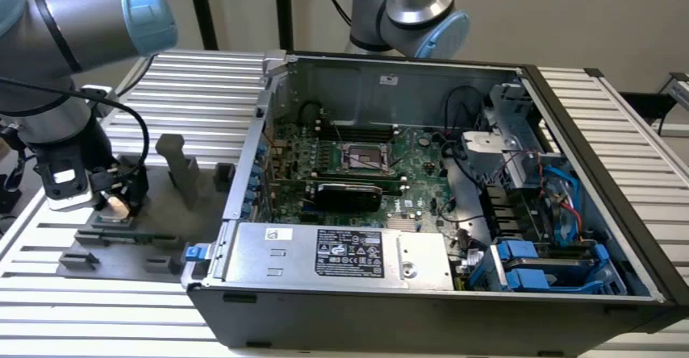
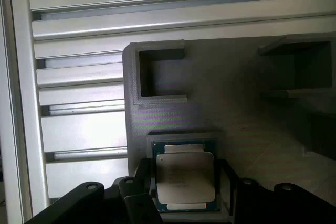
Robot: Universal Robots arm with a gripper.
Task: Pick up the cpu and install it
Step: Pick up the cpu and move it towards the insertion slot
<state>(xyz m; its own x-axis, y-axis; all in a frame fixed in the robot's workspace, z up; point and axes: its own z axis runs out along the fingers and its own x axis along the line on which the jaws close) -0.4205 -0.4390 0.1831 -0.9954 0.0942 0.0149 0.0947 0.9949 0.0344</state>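
At the exterior view's left, the gripper [image 1: 113,203] is lowered onto the grey fixture [image 1: 121,234] that rests on the slatted tabletop [image 1: 64,310]. In the wrist view, the cpu [image 2: 185,177] lies flat in its recess in this fixture, pale metal top upward, not yet lifted. The gripper jaws stand fairly wide, one on each side of the chip, just beside its edges; firm contact cannot be confirmed. To the exterior view's right, the open computer case [image 1: 431,314] exposes the motherboard socket [image 1: 366,159], which appears unoccupied. Judged progress: early, with pick-up under way and installation outstanding.
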